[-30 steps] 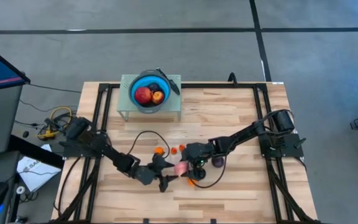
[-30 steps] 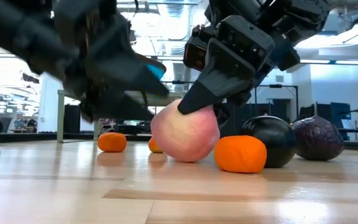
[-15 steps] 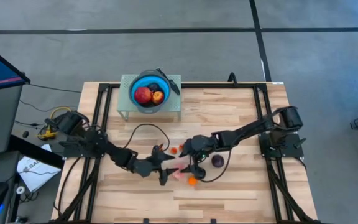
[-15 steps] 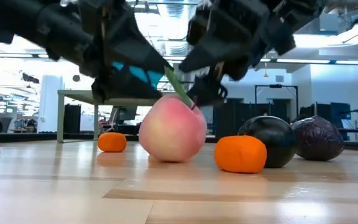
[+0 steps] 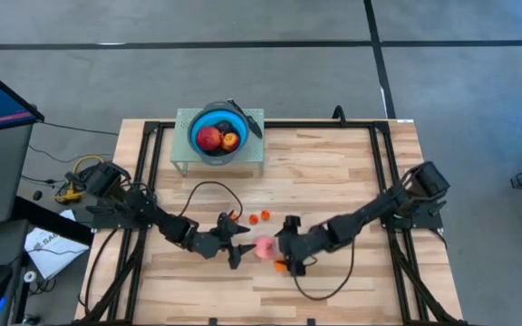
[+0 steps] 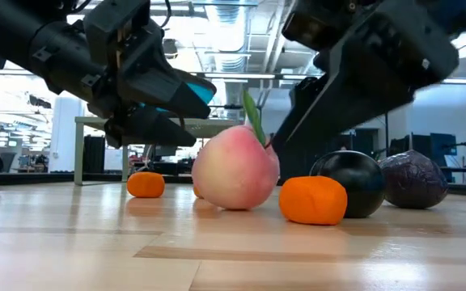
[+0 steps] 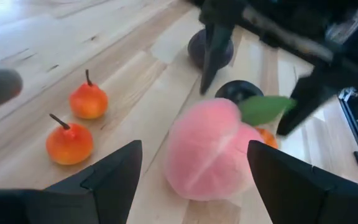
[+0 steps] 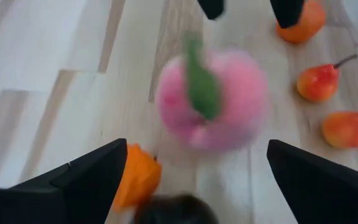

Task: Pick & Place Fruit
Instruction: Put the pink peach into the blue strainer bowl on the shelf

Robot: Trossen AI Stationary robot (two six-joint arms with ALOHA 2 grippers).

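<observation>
A pink peach with a green leaf rests on the table, leaf up. My left gripper is open just left of it, with the peach ahead between its fingers. My right gripper is open just right of it, the peach lying ahead. An orange and two dark plums lie to the right. Small orange fruits sit on the far side.
A blue bowl on a green stand at the table's far edge holds a red apple and other fruit. A black cable loops over the middle of the table. Bare wood lies along the near edge.
My right gripper has come off the top of the peach and moved back to the right, away from it. The peach has rolled slightly, so its leaf now points up. My left gripper has shifted a little toward the far side and stayed open.
</observation>
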